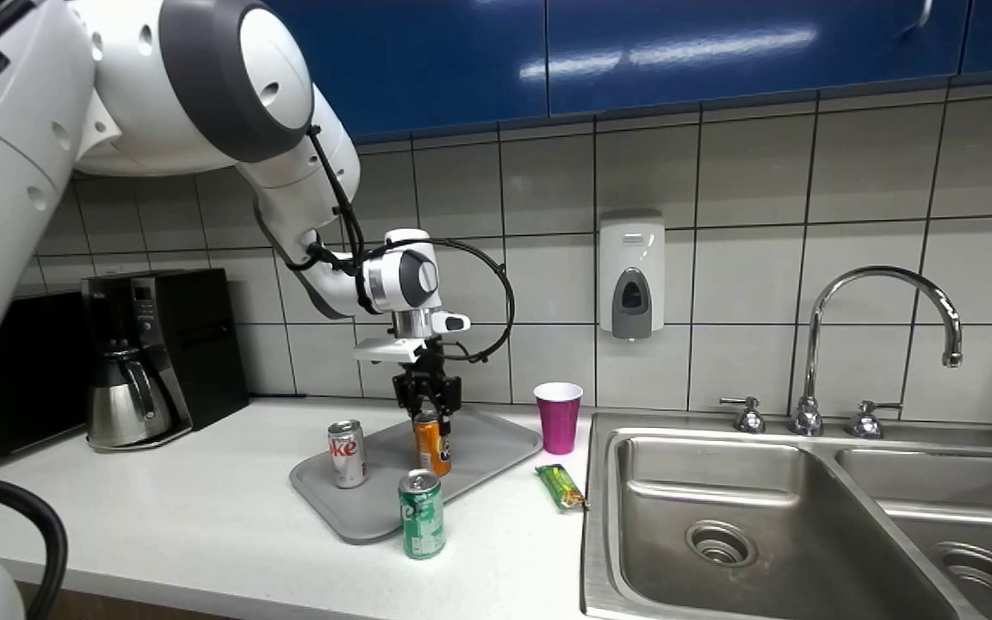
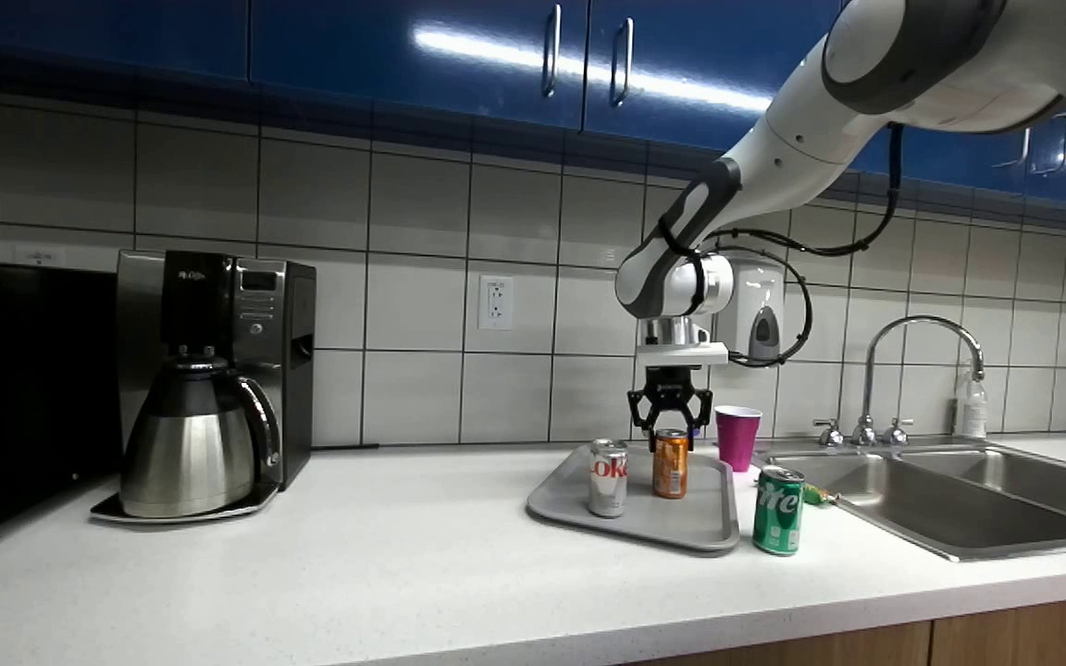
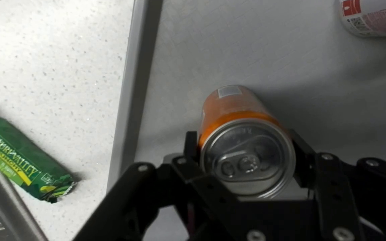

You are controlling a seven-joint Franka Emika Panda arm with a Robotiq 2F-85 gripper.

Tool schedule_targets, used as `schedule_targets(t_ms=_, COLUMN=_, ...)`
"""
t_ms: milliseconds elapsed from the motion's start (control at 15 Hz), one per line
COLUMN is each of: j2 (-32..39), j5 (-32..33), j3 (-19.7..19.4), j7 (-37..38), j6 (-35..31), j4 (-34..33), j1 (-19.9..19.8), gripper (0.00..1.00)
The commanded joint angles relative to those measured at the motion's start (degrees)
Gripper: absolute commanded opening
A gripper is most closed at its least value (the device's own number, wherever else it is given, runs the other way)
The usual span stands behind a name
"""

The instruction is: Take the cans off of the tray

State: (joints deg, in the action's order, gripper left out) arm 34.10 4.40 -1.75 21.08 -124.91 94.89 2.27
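The grey tray (image 1: 358, 517) lies on the counter and shows in all views. The orange can (image 2: 670, 472) stands upright on it. My gripper (image 2: 672, 446) points down, its fingers shut on both sides of the top of this can; the lid shows between the fingers (image 3: 245, 147) in the wrist view. The can seems to rest on the tray. The silver can with red marks (image 1: 347, 456) stands on the tray beside it, and part of it shows in the wrist view (image 3: 377, 20). The green can (image 1: 422, 517) stands on the counter just beyond the tray's edge.
A magenta cup (image 1: 558, 422) stands by the tray's back corner. A green snack bar (image 3: 22, 160) lies between tray and steel sink (image 1: 604, 517). A coffee maker (image 2: 209, 398) stands at the far side. The tiled wall (image 2: 422, 305) and soap dispenser (image 1: 631, 275) are behind.
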Motion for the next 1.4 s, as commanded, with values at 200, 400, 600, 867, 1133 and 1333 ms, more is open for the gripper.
schedule_targets(t_ms=200, j2=-1.5, j5=-0.3, j3=-1.3, j7=-0.3, j6=1.1, j4=0.0, j1=1.4, gripper=0.39)
schedule_targets(t_ms=400, j2=-2.7, j5=0.6, j3=-2.0, j7=0.6, j6=1.0, j4=1.1, j1=2.2, gripper=0.39)
schedule_targets(t_ms=600, j2=-3.8, j5=0.8, j3=-2.8, j7=1.1, j6=0.1, j4=2.1, j1=2.5, gripper=0.39)
schedule_targets(t_ms=867, j2=-5.7, j5=0.9, j3=-3.6, j7=1.0, j6=-1.5, j4=4.5, j1=2.2, gripper=0.39)
schedule_targets(t_ms=1133, j2=-8.0, j5=0.7, j3=-4.5, j7=0.9, j6=-3.3, j4=8.1, j1=1.6, gripper=0.39)
schedule_targets(t_ms=1333, j2=-9.7, j5=0.7, j3=-5.5, j7=0.8, j6=-4.8, j4=10.6, j1=0.9, gripper=0.39)
